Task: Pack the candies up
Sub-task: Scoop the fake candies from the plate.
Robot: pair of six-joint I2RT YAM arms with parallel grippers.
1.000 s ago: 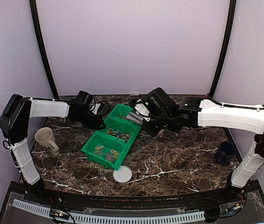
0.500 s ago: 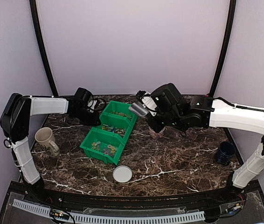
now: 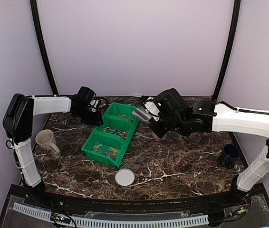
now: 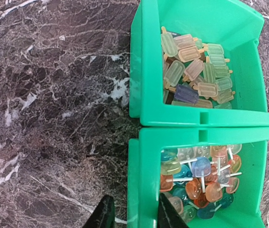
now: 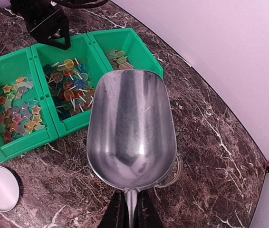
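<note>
Jaws on my left have just eased apart, astride the green bin's [image 4: 141, 71] wall. Right jaws stay clamped on the scoop [image 5: 130, 123], now lifted clear of the bin but empty. Candies [image 5: 68, 83] still lie in the bin's compartments, so I judge the scooping needs repeating.

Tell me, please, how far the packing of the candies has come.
Done: the lid lies off on the table. In hand: the right gripper holds the scoop, empty, over a clear container whose contents are hidden. The left gripper has its jaws apart around the bin wall. Left: the candies lie in all three compartments, so scooping and closing remain.
</note>
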